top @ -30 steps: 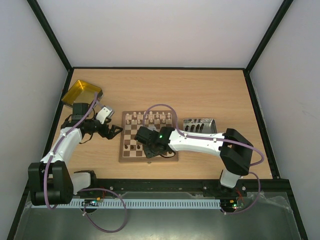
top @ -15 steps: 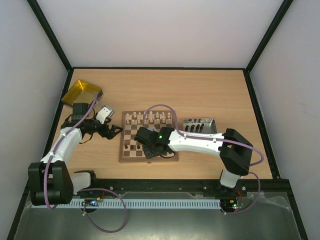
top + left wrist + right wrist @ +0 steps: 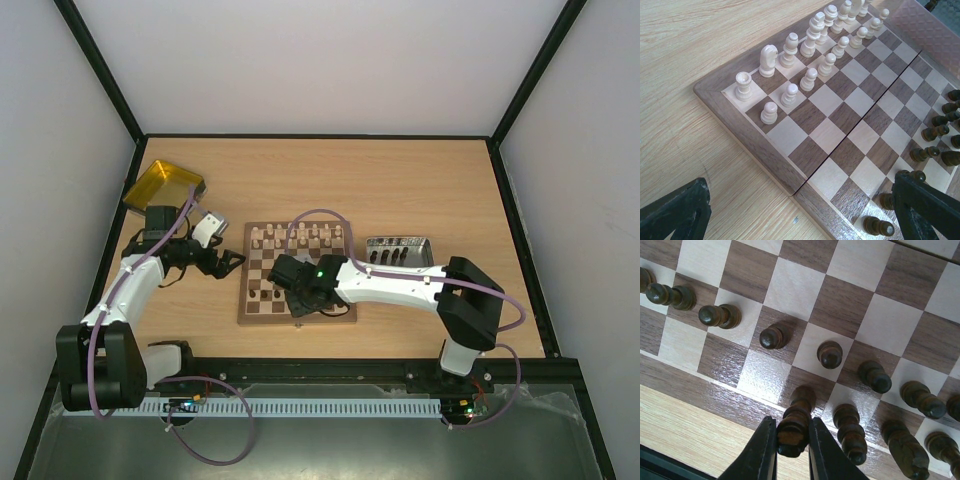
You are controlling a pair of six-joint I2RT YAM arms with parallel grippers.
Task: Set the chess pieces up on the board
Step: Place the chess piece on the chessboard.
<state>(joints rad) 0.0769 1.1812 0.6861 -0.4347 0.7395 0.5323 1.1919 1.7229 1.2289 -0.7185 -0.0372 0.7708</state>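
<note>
**Top external.** Over the last second the right end effector (image 3: 299, 300) had shifted only slightly above the board's (image 3: 243, 300) 6 o'clock rank, and the left arm had not moved. This suggests a placement being settled. The board lay mid-worktop (image 3: 420, 190), with pale pieces (image 3: 300, 236) along its 12 o'clock edge.

**Left wrist.** The left end effector (image 3: 800, 182) stood wide apart and empty, just off the board's 9 o'clock side. Pale pieces (image 3: 810, 50) filled two ranks, and dark pieces (image 3: 940, 135) were gathered opposite.

**Right wrist.** The right end effector (image 3: 791, 440) was clamped on the head of a dark piece (image 3: 795, 415), upright on a back-rank square, with pawns ranged at its 12 o'clock.
</note>
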